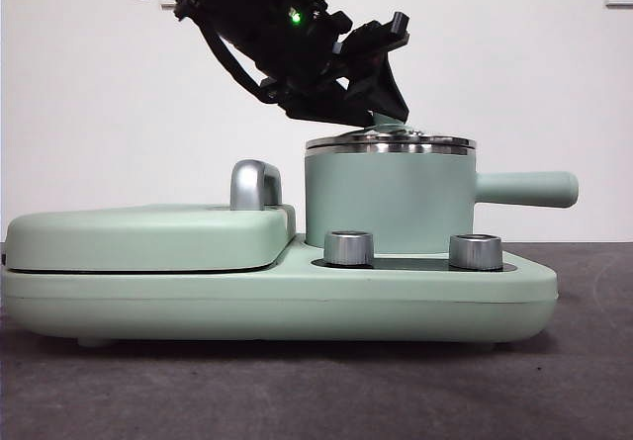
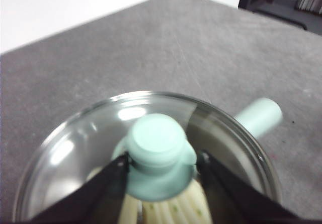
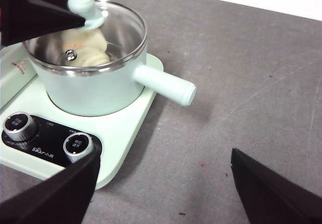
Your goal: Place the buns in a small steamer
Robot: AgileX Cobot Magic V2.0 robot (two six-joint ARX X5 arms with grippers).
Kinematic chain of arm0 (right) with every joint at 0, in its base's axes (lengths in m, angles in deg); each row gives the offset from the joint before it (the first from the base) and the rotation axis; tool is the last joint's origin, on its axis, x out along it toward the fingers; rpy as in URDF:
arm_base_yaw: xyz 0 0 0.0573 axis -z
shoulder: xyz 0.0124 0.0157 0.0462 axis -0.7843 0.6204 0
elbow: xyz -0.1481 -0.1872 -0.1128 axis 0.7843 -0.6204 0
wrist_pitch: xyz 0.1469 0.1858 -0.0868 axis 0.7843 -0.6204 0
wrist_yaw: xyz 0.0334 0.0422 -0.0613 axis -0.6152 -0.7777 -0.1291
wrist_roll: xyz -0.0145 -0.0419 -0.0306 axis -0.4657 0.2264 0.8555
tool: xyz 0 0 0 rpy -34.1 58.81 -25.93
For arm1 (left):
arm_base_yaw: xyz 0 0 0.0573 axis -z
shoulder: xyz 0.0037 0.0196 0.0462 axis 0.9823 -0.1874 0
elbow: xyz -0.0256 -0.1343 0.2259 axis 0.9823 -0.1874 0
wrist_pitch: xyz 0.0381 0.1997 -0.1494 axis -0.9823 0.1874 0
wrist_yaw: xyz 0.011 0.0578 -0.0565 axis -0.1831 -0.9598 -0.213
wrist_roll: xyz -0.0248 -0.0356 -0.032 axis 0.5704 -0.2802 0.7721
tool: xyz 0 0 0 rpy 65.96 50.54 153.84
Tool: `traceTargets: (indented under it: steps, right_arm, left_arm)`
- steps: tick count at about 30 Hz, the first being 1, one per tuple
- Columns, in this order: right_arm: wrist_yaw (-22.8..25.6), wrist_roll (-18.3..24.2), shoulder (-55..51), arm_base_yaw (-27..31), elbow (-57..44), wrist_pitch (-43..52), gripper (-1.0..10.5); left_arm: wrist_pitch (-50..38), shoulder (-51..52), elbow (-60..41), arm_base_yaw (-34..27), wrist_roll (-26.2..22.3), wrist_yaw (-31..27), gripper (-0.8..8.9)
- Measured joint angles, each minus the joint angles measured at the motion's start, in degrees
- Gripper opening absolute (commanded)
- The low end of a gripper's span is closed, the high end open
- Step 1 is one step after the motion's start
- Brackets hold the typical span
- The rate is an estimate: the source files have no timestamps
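Gripping the green knob (image 2: 160, 156) of the glass lid (image 2: 95, 148), left gripper (image 2: 162, 162) narrowed to the knob's width, one black jaw pressed on each side. Resting on the small steamer (image 1: 388, 201), lid seated at the steel rim, handle (image 1: 524, 188) pointing to 3 o'clock in the front view. Showing through the glass directly beneath the claw, the buns (image 3: 88, 50) inside the pot. Hanging wide open above bare table, holding nothing, right gripper (image 3: 166, 183).

Bright, even light is glaring off the glass lid (image 2: 100, 133), and the close knob (image 2: 158, 156) is blurring.
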Motion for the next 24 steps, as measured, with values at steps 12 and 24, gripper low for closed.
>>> traceTargets:
  steps: [12,24]
  right_arm:
    - [0.0,0.0,0.02,0.0,0.0,-0.52,4.0]
    - [-4.48,-0.02,0.02,0.0,0.0,-0.5,4.0]
  left_arm:
    - [7.52,3.65,0.17,0.02,0.13,0.02,2.85]
    - [33.18,22.01,0.5,-2.91,6.05,0.07,2.81]
